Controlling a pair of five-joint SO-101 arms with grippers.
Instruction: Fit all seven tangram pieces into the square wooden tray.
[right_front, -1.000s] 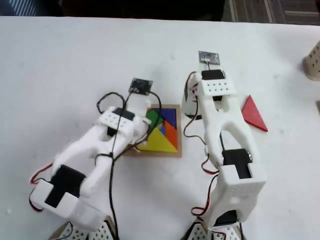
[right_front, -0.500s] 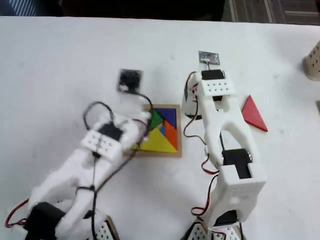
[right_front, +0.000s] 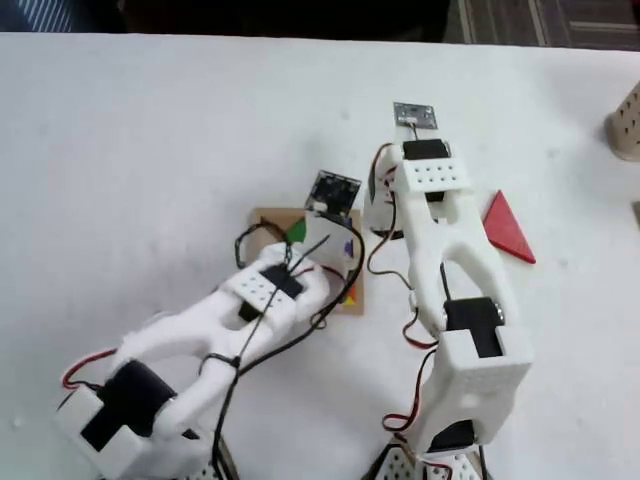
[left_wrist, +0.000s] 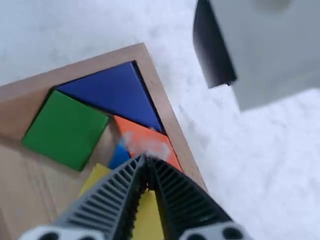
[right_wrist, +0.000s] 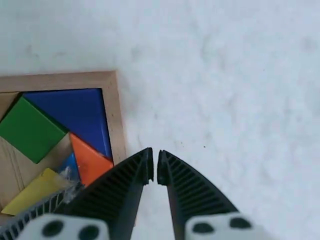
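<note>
From the near left, the left arm (right_front: 240, 310) stretches across the square wooden tray (right_front: 264, 220) at mid-table. In the high view it covers most of the tray, leaving a sliver of the green square (right_front: 296, 230) at the far-left part.

The left wrist view shows what that arm hides. The green square sits beside the blue triangle (left_wrist: 112, 92), which lies along the far edge. The orange piece (left_wrist: 147, 142) lies against the right rim, with a small blue piece (left_wrist: 119, 155) and the yellow piece (left_wrist: 145, 212) nearer. Bare wood shows near the green square.

The left gripper (left_wrist: 146, 162) is over the orange piece with its jaws pressed together and nothing between them. Whether it touches the piece cannot be told.

The right gripper (right_wrist: 154, 161) hangs over bare table just right of the tray's rim, its jaws nearly meeting and holding nothing.

Right of the right arm (right_front: 450, 250), the high view shows a red triangle (right_front: 507, 228) lying flat on the table, well apart from the tray.
</note>
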